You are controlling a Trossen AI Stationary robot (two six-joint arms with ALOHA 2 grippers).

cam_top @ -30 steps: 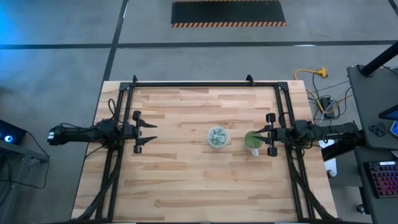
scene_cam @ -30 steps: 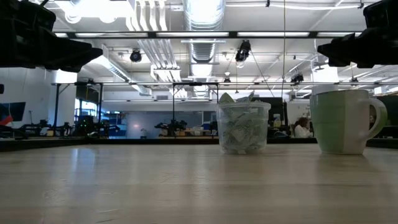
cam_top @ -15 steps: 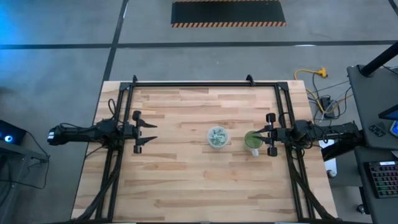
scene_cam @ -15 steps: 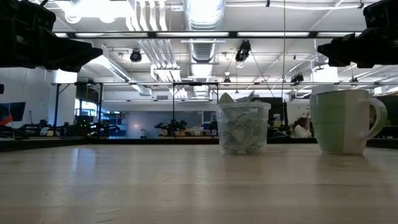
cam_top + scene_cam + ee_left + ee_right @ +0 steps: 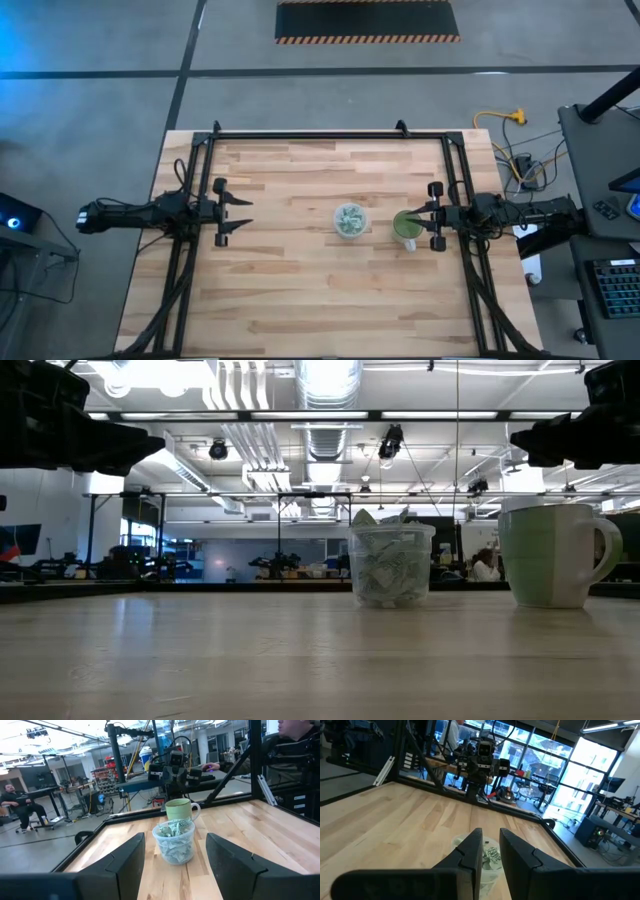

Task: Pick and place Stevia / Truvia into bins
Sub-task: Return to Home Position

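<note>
My left gripper (image 5: 245, 212) wide, empty, parked at left side. My right gripper (image 5: 413, 215): narrow gap, empty, just above green cup (image 5: 548, 555); I'd lift clear before retracting home.

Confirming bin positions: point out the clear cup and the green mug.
clear cup (image 5: 390, 582), low view, on its side wall.
green mug (image 5: 545, 560), low view, on its side wall.

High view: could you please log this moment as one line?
left tool open, at left | right tool slightly open, above green round mug | clear plastic cup holds pale green paper sachets
</note>
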